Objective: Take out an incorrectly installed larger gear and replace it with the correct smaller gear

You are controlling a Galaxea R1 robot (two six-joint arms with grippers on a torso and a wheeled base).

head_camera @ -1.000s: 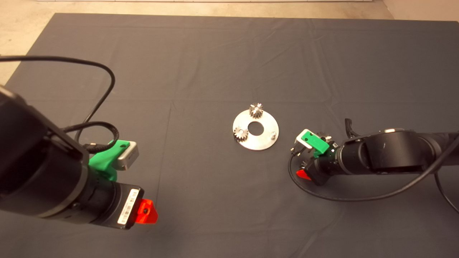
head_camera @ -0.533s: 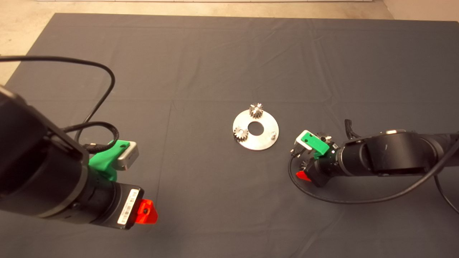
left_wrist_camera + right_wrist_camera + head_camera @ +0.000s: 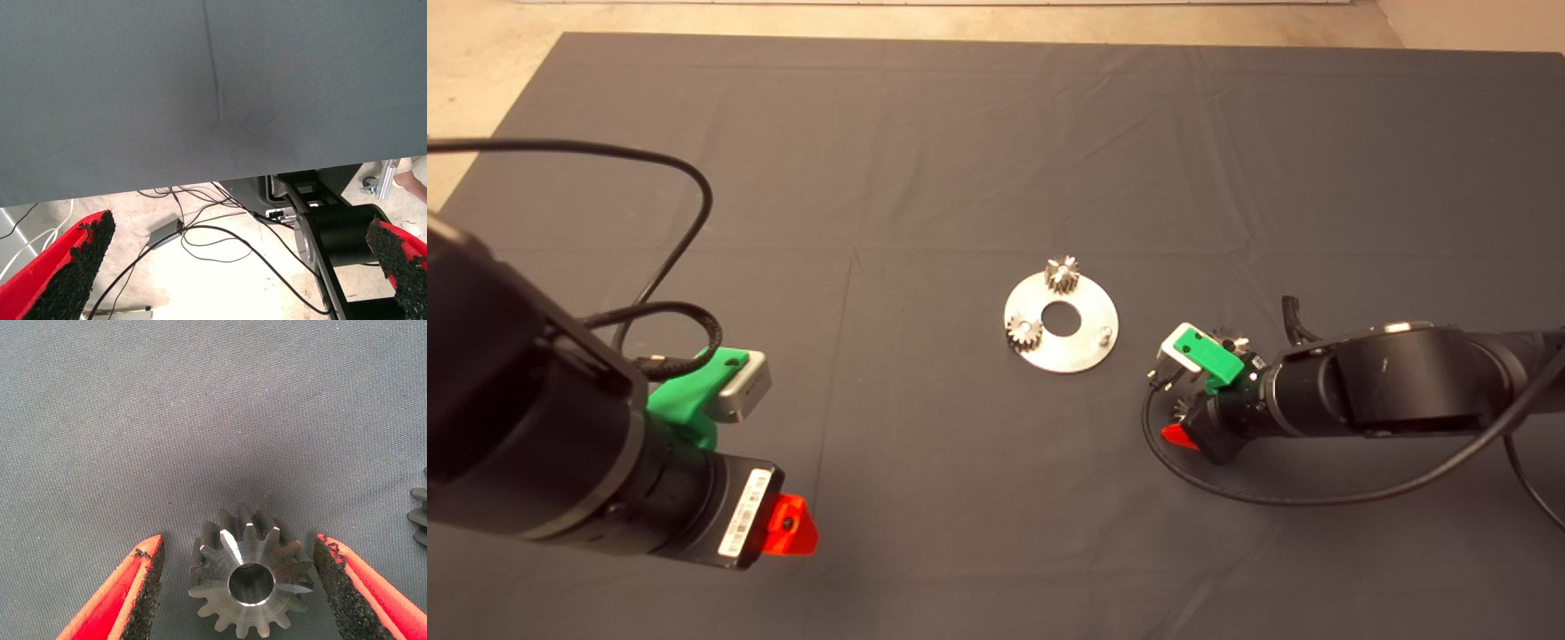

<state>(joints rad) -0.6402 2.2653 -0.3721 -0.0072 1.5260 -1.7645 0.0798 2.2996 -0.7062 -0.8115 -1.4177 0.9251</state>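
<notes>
Almost nothing was moved since a second ago: only the right arm was shifted a little, and its right gripper was kept low over the dark mat, right of the round silver plate. Its red fingers were held well open on both sides of the small dark-faced steel gear with a round centre hole, and nothing was gripped yet; the pads were apart from the teeth. This smaller gear was lying flat on the mat, probably so that it could be clamped from the sides. The shiny larger gear was seen just beside, already off the plate. One bare pin was left free, presumably for the replacement. The left gripper was parked wide open and empty at the lower left.
</notes>
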